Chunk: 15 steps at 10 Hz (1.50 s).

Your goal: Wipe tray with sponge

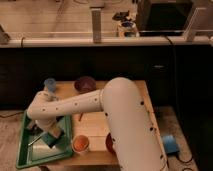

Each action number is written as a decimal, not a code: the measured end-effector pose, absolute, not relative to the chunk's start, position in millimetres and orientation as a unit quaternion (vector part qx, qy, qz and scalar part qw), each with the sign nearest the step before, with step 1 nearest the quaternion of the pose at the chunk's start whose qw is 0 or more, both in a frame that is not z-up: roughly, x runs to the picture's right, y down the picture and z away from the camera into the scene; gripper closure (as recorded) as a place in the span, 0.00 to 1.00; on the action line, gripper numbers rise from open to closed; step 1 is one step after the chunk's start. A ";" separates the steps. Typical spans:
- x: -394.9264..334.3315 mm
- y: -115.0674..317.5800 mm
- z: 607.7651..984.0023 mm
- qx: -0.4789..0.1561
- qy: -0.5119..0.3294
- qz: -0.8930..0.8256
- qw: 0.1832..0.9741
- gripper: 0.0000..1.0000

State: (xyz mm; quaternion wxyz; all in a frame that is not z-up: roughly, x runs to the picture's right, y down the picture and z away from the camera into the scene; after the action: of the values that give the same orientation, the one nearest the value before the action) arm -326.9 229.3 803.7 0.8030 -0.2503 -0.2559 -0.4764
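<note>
Green plastic tray [34, 153], large, shallow and rectangular with a raised rim, lies on the front left corner of the pale wooden desk [95, 127], its long side running away from me. Inside it, towards the right half, is the small tan-yellow sponge block with a teal layer [52, 142], resting on the tray floor. The robot's claw [48, 134] is right down on top of that sponge, so close that the two read as one shape (whether it actually grips the block or only presses on it, I cannot tell from where I stand). The thick white robot arm [117, 107] rises from the near right, sweeps left across the desk in a broad arc and bends down at the wrist over the tray.

Just beside the tray's right rim, near the front edge, stands a white cup filled with something orange [80, 143]. A dark red bowl [108, 145] shows partly from behind the arm, next to that cup. At the back of the desk sit a dark purple bowl [85, 82] and, further left, a light-blue rounded cup [50, 84]. On the floor to the right lies a blue block-like object [170, 144].
</note>
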 end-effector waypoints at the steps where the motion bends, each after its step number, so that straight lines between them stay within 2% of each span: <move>1: -335.5 229.5 800.9 -0.245 -0.265 -0.478 0.801 1.00; 8: -374.8 252.1 753.3 -0.242 -0.306 -0.512 0.765 1.00; 15: -341.3 274.4 726.9 -0.275 -0.295 -0.502 0.765 1.00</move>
State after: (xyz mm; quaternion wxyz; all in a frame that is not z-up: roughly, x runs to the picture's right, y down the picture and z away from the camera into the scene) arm -341.3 274.4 726.9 0.7651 -0.2749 -0.2954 -0.5019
